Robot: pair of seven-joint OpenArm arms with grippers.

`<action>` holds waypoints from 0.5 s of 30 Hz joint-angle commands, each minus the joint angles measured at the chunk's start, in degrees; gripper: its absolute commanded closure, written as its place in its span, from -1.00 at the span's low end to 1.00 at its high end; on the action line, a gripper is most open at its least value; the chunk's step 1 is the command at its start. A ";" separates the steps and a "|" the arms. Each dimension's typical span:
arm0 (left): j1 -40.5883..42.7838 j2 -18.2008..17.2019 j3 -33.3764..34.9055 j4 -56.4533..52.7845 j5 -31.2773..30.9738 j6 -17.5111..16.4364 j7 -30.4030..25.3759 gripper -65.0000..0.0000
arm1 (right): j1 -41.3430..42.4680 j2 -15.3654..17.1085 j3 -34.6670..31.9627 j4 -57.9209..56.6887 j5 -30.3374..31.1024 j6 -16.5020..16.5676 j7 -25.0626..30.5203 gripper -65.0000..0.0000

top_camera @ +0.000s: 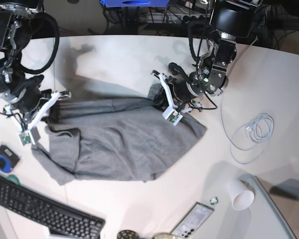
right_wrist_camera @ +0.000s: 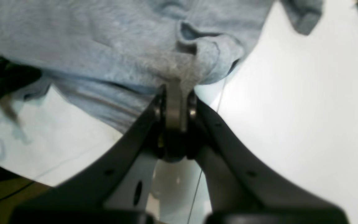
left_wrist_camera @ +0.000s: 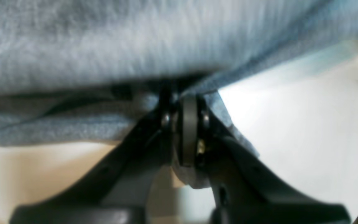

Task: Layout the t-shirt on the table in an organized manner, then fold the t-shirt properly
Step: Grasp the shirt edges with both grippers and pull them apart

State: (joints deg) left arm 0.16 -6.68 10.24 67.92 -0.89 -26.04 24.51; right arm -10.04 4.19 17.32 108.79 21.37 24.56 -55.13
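Stretching between two claws: t-shirt [top_camera: 119,139] rumpled on the white surface [top_camera: 114,55], long axis side to side. Left claw [left_wrist_camera: 179,99] pinched tight on one end's fabric edge; right claw [right_wrist_camera: 176,93] clamped on the other.

White table [top_camera: 119,55]: t-shirt [top_camera: 119,144], keyboard [top_camera: 40,209], cable [top_camera: 251,132], cup [top_camera: 240,194].
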 commanded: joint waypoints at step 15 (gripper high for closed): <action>2.43 -5.15 -13.27 13.71 13.15 1.91 5.42 0.96 | 6.66 3.77 0.30 1.40 0.39 0.10 1.02 1.00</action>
State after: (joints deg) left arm 2.33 -10.33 -1.85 81.21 9.43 -26.55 27.51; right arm -4.19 6.63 16.75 108.79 24.08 25.39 -55.55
